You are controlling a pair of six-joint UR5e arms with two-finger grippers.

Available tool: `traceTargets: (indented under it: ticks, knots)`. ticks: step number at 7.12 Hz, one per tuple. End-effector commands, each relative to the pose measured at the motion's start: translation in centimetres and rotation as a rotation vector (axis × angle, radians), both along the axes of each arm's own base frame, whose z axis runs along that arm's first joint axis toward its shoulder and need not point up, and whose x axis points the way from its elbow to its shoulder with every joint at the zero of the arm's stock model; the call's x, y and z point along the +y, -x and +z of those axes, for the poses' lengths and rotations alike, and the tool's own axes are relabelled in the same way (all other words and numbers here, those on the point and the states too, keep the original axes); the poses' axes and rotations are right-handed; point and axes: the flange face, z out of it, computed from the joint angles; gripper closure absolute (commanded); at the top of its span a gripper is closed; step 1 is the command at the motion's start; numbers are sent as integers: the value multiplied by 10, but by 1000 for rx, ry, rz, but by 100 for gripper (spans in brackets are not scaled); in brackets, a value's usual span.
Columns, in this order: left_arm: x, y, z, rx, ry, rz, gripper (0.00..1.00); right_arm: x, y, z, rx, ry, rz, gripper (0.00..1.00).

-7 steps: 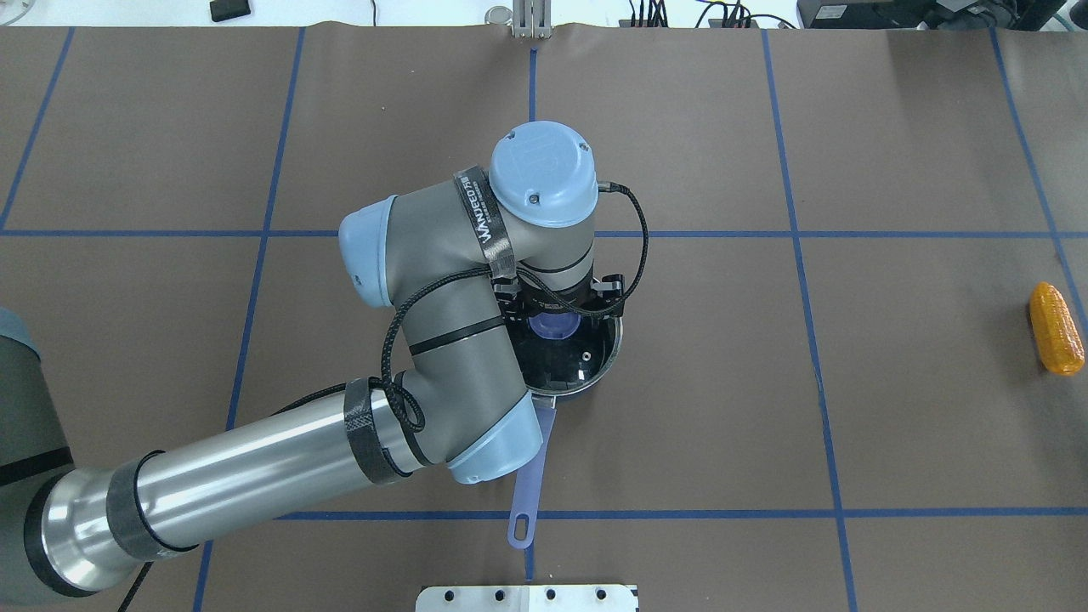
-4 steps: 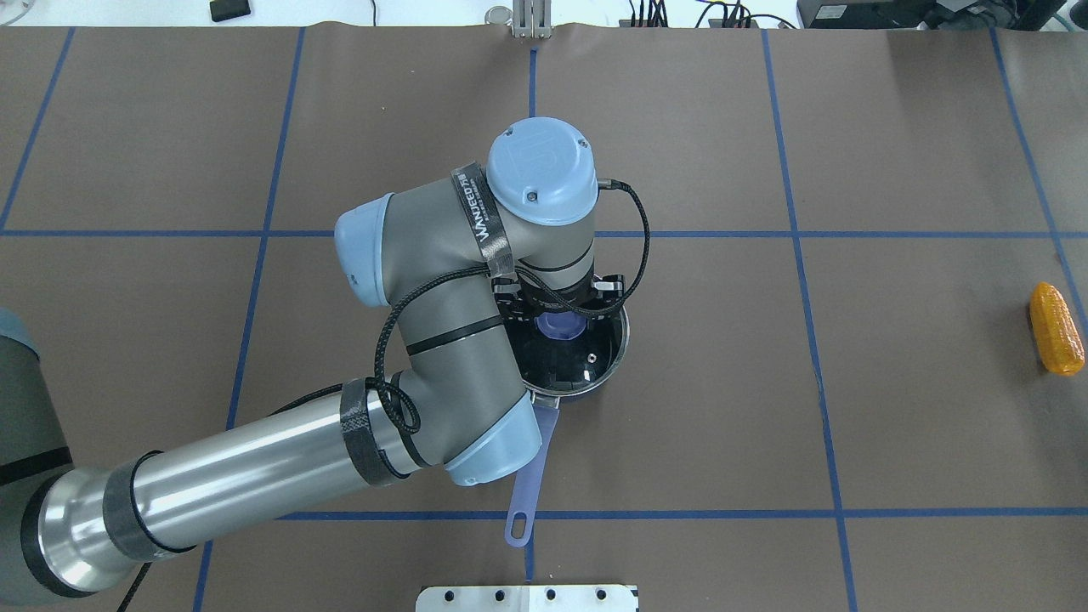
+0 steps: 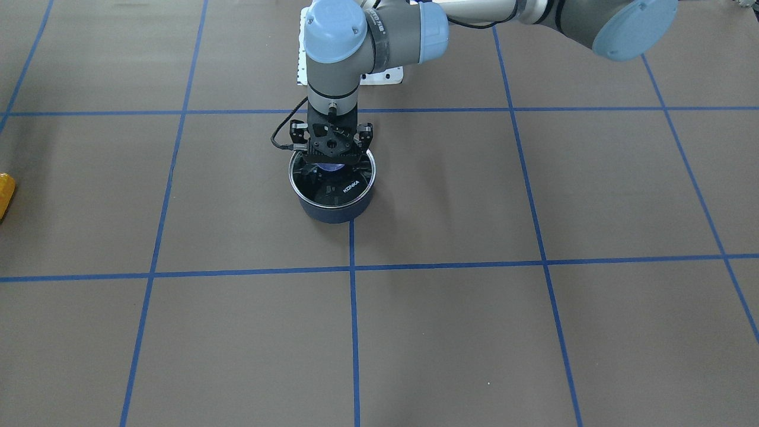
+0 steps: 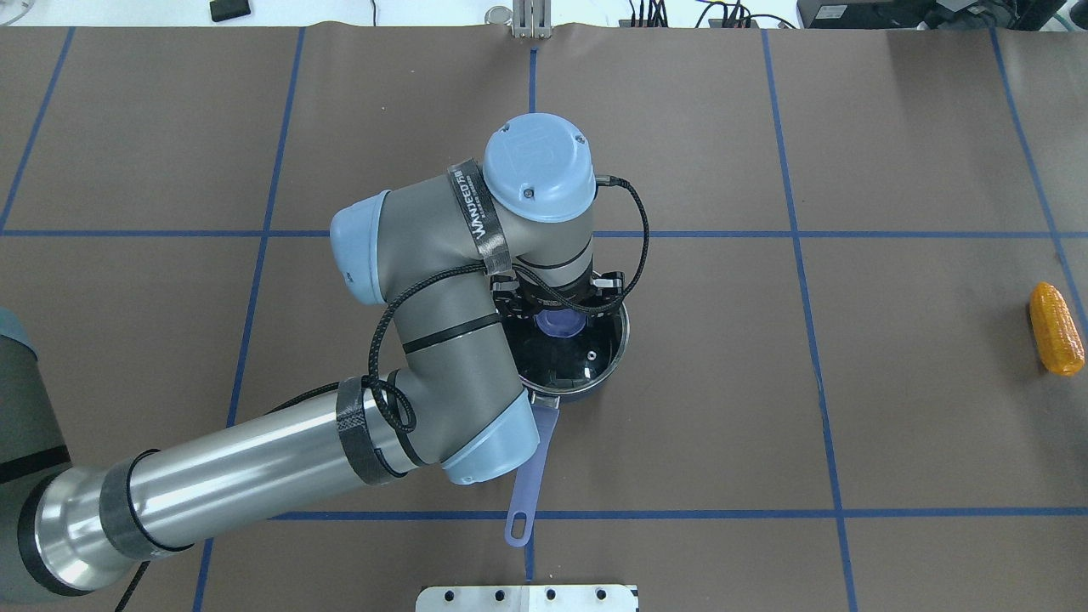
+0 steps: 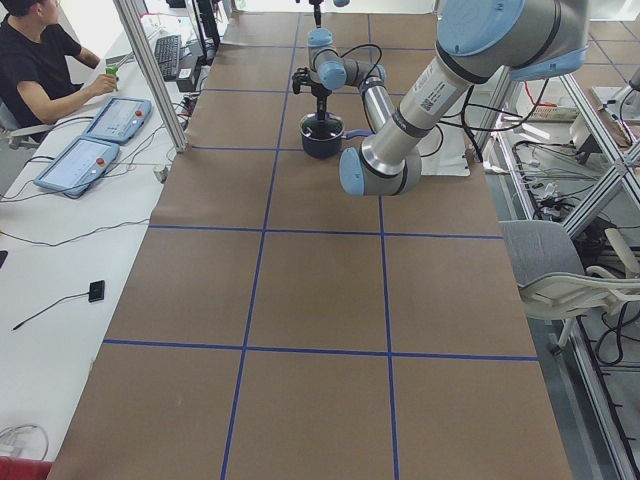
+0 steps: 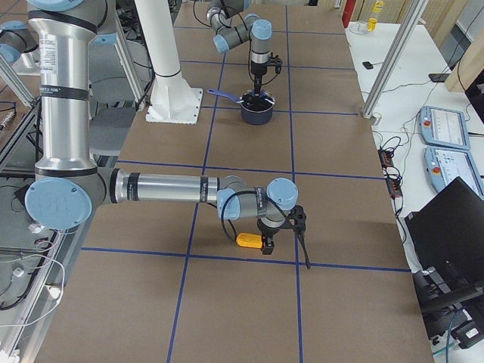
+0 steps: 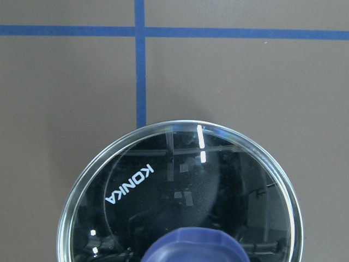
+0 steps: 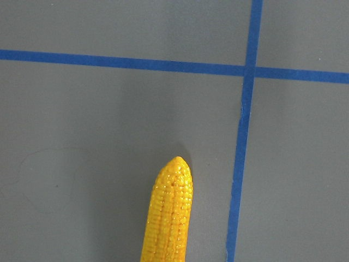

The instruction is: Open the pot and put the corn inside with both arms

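Observation:
The dark navy pot (image 3: 335, 211) stands mid-table, and its purple-blue handle (image 4: 530, 478) points toward the robot. A round glass lid (image 3: 347, 185) with a purple knob (image 4: 558, 323) sits over the pot's mouth, slightly raised and off-centre. My left gripper (image 4: 558, 313) comes straight down and is shut on that knob. The left wrist view shows the lid (image 7: 180, 185) and the knob (image 7: 188, 246). The yellow-orange corn (image 4: 1056, 329) lies at the table's right end, and its tip shows in the right wrist view (image 8: 170, 210). My right gripper (image 6: 281, 236) hovers beside the corn (image 6: 248, 240). I cannot tell whether it is open or shut.
A white mount plate (image 4: 527, 597) sits at the near table edge. Blue tape lines cross the brown table cover (image 4: 722, 408). An operator (image 5: 40, 60) sits at a side desk with control tablets (image 5: 85, 160). Cables and boxes lie beyond the far edge.
My left wrist has risen a little with the lid. The lid's rim has shifted to the right over the pot. The corn has not moved.

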Motion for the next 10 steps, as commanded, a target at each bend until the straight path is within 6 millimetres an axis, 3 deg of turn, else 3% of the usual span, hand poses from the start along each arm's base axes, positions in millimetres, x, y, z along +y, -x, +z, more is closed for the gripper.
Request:
traceTargets:
  ticks: [1,3,5,8,10]
  knots:
    - [-19,35,-13,25,-15,-37,49,5,10,6,-3,-20,-22,1]
    - [-41,91,-15,17,-8,-56,49,11,24,25,-5,-60,-51,1]
    - [-66,159,29,24,-49,-37,49,36,38,44,23,-83,-96,1]
    - [-88,221,72,18,-78,-22,49,41,67,48,62,-95,-160,0]
    - [-100,253,79,-27,-100,9,49,40,71,46,64,-123,-164,0]
